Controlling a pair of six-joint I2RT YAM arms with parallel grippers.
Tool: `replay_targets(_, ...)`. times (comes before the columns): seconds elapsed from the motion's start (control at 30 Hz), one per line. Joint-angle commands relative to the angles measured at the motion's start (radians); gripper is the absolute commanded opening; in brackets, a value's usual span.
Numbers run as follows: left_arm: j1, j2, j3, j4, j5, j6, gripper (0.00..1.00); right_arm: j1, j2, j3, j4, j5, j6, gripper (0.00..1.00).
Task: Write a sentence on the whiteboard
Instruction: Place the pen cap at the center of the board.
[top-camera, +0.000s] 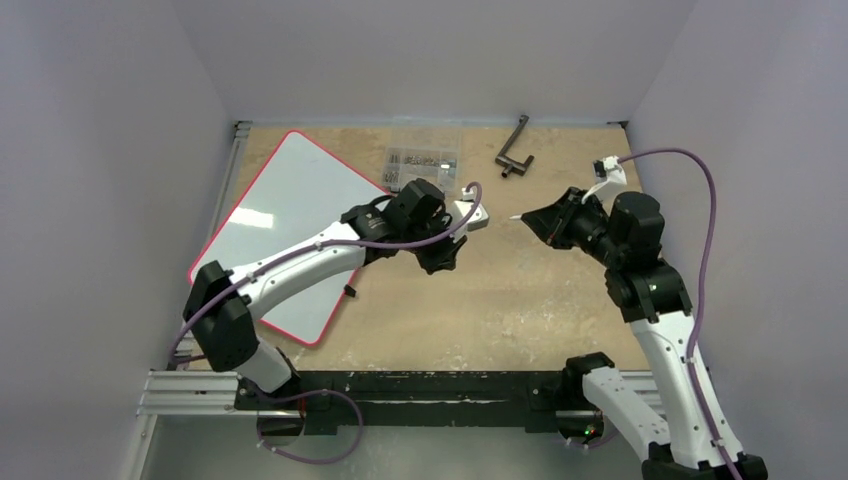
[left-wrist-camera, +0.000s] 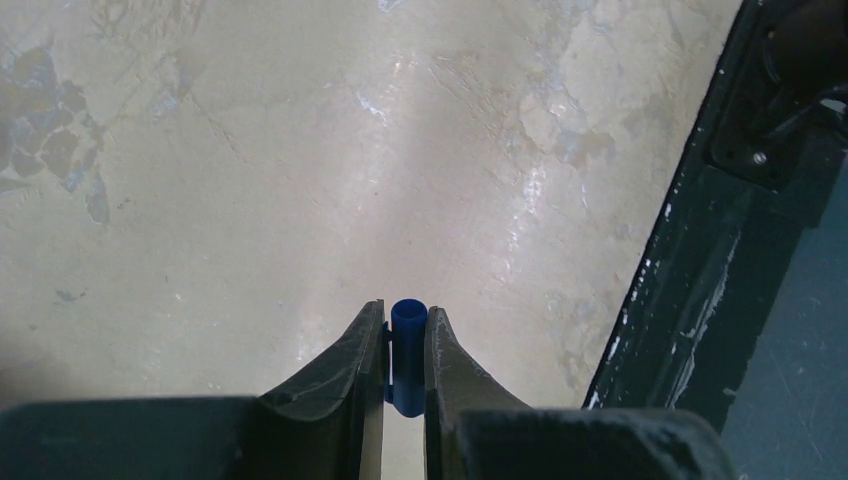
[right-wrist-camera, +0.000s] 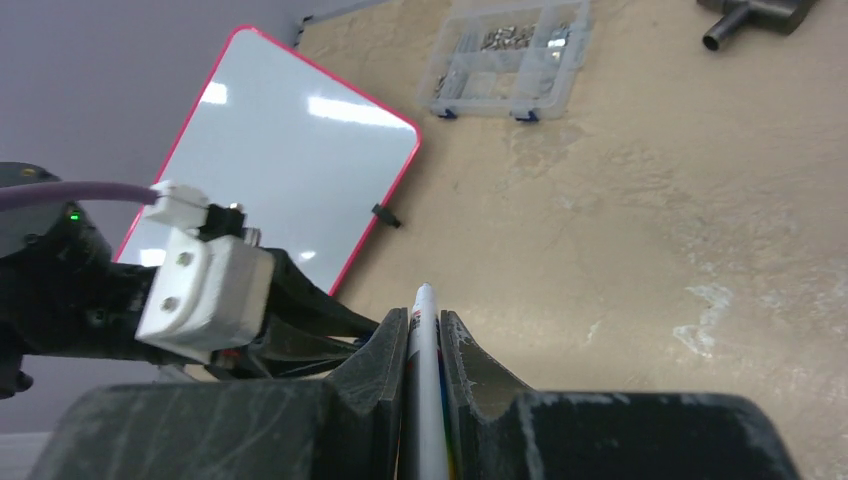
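Where the left arm (top-camera: 300, 262) reaches out over the tabletop (top-camera: 500, 310), its forearm crosses the near right part of the whiteboard (top-camera: 285, 205). The whiteboard lies flat on the far left of the tabletop, turned at an angle, red rim showing on all visible edges. Its exposed face is plain white with patches of glare.

The left jaws are clenched on a short blue cap (left-wrist-camera: 408, 350), which stands up between the fingertips above bare tabletop. The dark rail (left-wrist-camera: 690, 290) at the tabletop edge runs along the right of the left wrist view.

The right arm (top-camera: 650, 290) is raised at centre right, pointing towards the left arm. The right jaws are clenched on a white marker (right-wrist-camera: 424, 312), whose tip projects just past the fingertips. In the top view that tip sits near the left wrist, apart from it.

A small black piece (top-camera: 350, 291) lies just beside the whiteboard's right edge. A clear parts box (top-camera: 423, 166) and a black angled tool (top-camera: 514, 152) lie at the far edge, the tool apart from both arms.
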Motion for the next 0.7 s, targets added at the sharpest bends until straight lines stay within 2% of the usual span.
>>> replay_targets(0.0, 0.006, 0.104, -0.007, 0.13, -0.05, -0.164, 0.0, -0.007, -0.038, -0.024, 0.023, 0.133, -0.023, 0.0)
replay_targets(0.17, 0.006, 0.227, 0.005, 0.245, -0.079, -0.311, 0.0, -0.007, -0.037, -0.034, 0.032, 0.142, -0.041, 0.0)
replay_targets(0.37, 0.004, 0.335, 0.037, 0.334, -0.105, -0.454, 0.0, -0.006, -0.087, -0.024, 0.005, 0.306, -0.048, 0.0)
replay_targets(0.6, 0.006, 0.391, 0.069, 0.366, -0.133, -0.528, 0.0, -0.006, -0.117, -0.028, -0.019, 0.385, -0.043, 0.0)
replay_targets(0.67, 0.006, 0.391, 0.071, 0.366, -0.151, -0.532, 0.07, -0.007, -0.124, -0.036, -0.014, 0.384, -0.041, 0.0)
